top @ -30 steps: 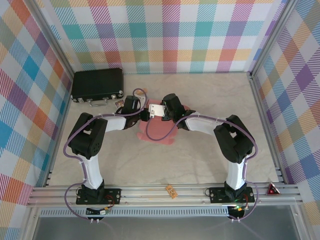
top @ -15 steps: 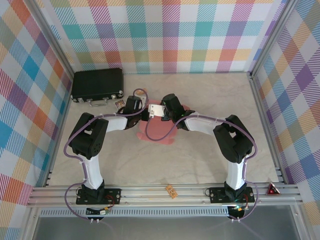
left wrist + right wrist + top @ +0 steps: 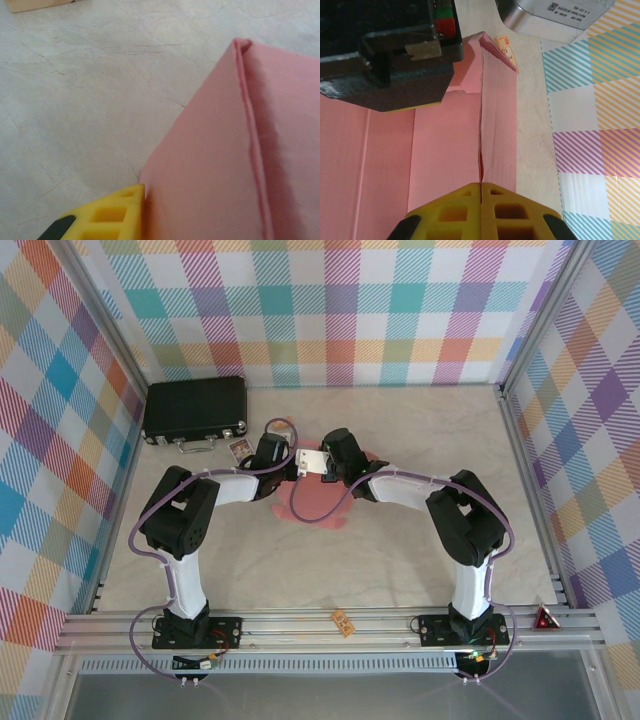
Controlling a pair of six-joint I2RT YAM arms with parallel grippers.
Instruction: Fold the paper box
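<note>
Top: left gripper (image 3: 289,470) and right gripper (image 3: 322,468) meet over the paper box (image 3: 320,502), at its far side. Left wrist: I see one yellow fingertip (image 3: 107,215) touching a raised pink wall to its right; clamped or not, can't tell. Right wrist: jaws clenched on an upright box wall, flat card to their left

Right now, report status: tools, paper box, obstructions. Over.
Right tool shut on the paper box, on its raised wall. Left tool finger against a wall, grip unclear. Black case apart, far left.
</note>
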